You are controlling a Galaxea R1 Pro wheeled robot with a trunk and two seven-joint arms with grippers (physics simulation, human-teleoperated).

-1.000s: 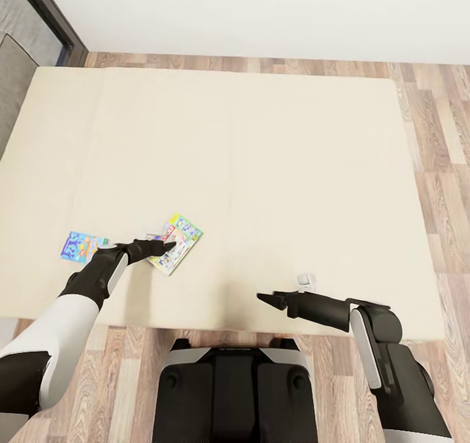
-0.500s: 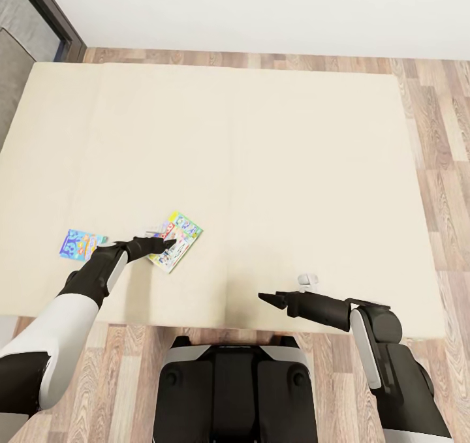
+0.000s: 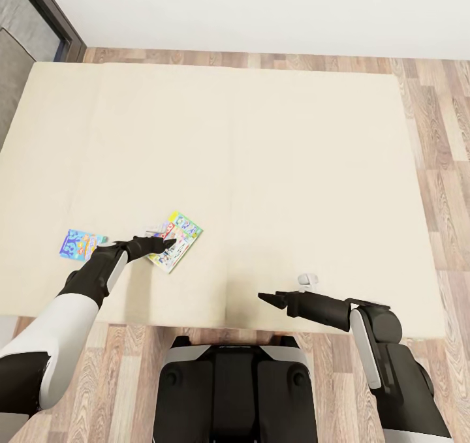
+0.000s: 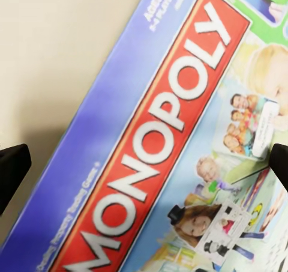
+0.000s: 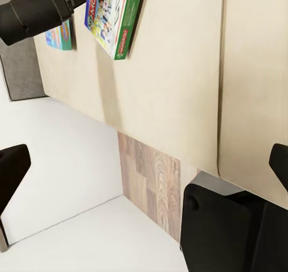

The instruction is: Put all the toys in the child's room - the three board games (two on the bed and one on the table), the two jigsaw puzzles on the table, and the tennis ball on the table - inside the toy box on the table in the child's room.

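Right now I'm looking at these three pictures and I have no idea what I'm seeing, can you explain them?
This is a simulated two-armed robot. The head view looks down from its head over a beige bed. Two board games lie flat on it: a Monopoly box and a smaller blue box. The left gripper hovers over the Monopoly box; that arm's wrist camera sees the lid up close, its open fingertips at the picture's edges. The right gripper is open and empty above the bed's near edge; its wrist camera looks across at both boxes. Nothing is held.

- Two board games lie on the bed (image 3: 261,136), near its front edge at my left; the Monopoly box (image 3: 177,239) sits right of the other box (image 3: 79,244)
- My left gripper (image 3: 164,243) hangs over the Monopoly box
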